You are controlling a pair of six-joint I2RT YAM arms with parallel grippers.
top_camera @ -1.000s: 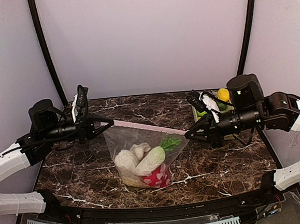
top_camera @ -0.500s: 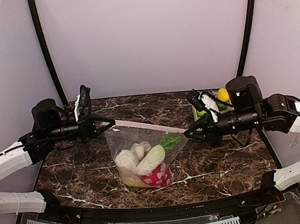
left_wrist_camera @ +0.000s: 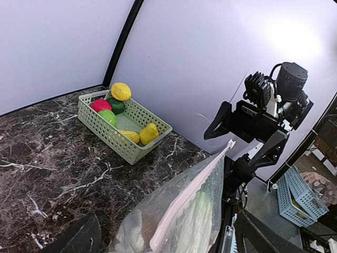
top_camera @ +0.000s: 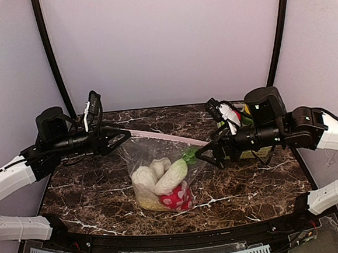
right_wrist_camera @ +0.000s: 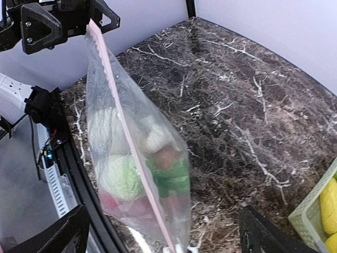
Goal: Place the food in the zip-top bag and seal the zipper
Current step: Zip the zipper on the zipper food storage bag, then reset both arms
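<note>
squarely in the middle of the table [top_camera: 250, 184] sits the bag [top_camera: 154, 157], food [top_camera: 162, 183] inside, pink zipper [top_camera: 158, 137] stretched across. left gripper [top_camera: 121, 139] and right gripper [top_camera: 205, 156] are both released, fingers spread around the zipper's ends. basket [left_wrist_camera: 121, 138] far right.

The left arm [top_camera: 9, 174] is angling in from the left side, its forearm lying nearly level and its wrist pointing toward the middle. The left gripper [top_camera: 122, 138] is standing open, its fingers [left_wrist_camera: 73, 240] spread wide (the wrist view is showing them only as dark tips at the bottom corners). The right arm [top_camera: 333, 134] is mirroring that pose from the right side, elbow bent, wrist tilting slightly downward. The right gripper [top_camera: 205, 156] is also gaping, its fingers [right_wrist_camera: 52, 237] well apart. The two grippers are facing each other, well apart, the right one sitting a little lower in the top view.
</note>
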